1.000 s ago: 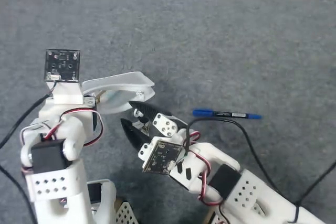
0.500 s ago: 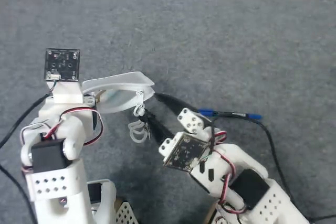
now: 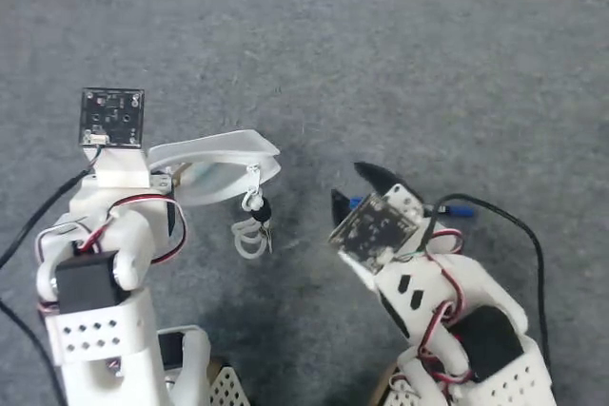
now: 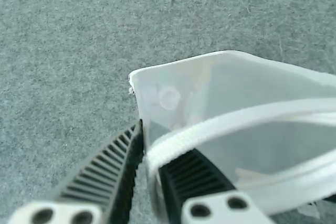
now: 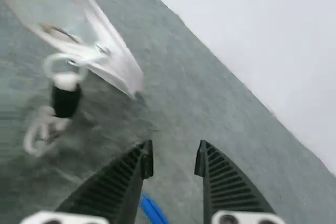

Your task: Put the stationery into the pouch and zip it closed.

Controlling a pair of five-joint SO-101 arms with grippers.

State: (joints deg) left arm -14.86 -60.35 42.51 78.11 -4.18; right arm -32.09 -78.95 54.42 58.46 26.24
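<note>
Loading looks to be the step in hand, with the zipping left for later. Over on the left, the left gripper [image 4: 149, 142] is pinched on one corner of the translucent pouch [image 3: 214, 164], just by the zip band, propping its mouth open toward the middle of the table [image 3: 400, 73]. Just right of the mouth, the zipper pull [image 3: 253, 225] dangles down with its rings and dark tab. Further right, the right gripper [image 3: 348, 183] hovers with its fingers parted a modest way and nothing between them. It sits over the near end of the blue pen [image 3: 459, 208], which lies flat on the table, apart from the pouch. To my eye, the next move calls for lowering those fingers astride the barrel, pinching it, and carrying it leftward into the open mouth without snagging the pull. The right arm's own body covers the pen's middle, so I can't tell how the tips line up with it. Whether the pouch already holds anything is hard to make out through its cloudy wall. From above, the left arm covers its own fingers.
</note>
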